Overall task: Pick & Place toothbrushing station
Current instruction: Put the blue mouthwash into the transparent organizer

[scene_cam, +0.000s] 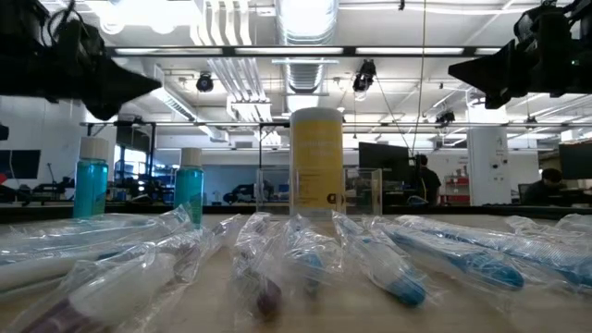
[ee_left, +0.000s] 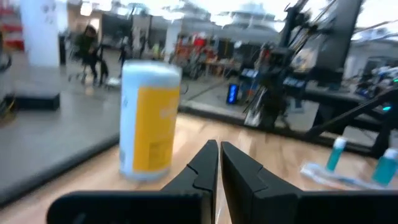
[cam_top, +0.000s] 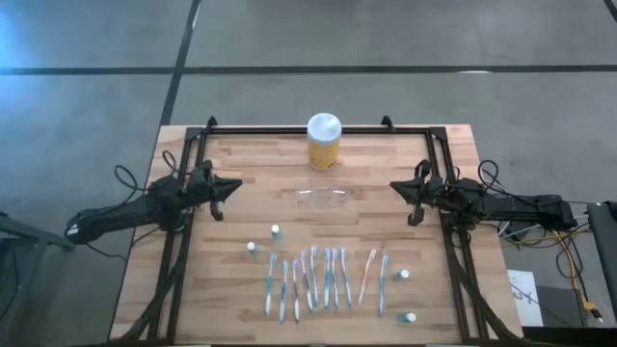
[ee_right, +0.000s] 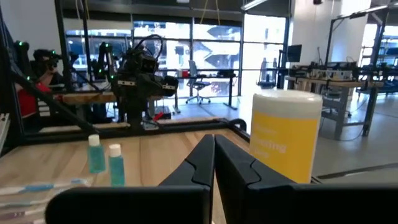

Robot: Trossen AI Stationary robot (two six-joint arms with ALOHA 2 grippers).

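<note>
Clear plastic toothbrushing station point(cam_top: 325, 196) sits mid-table, untouched, just near-side of the yellow jar point(cam_top: 324, 142) w/ white lid, which is at the far edge centre. Station is hard to make out: faint outline in the high view, clear walls around the base of the jar in the low view.

Near side of it: row of bagged toothbrushes point(cam_top: 326, 280) laid roughly parallel, plus small blue-green bottles: two point(cam_top: 262, 240) left of the row, two point(cam_top: 404, 295) right of it. All well apart from the station.

Left gripper point(cam_top: 220, 202) hovers over the table's left side, about level w/ the station, well apart from it. Fingers pressed together, nothing between them; left wrist view shows the tips meeting w/ the jar ahead. Right gripper point(cam_top: 414, 204) mirrors it on the right side, also clamped to nothing, tips together in the right wrist view. Both arms are above the tabletop, not touching anything.

Progress, my read: basically at zero. Station not grasped, not lifted, no gripper near it. Everything's left: open a gripper, approach, grasp, move, set down. Placement target isn't obvious from what's visible, so can't say where it's meant to go.

Grasp may be fiddly imo: the holder is low and see-through.

People in the room bkgd, irrelevant.
</note>
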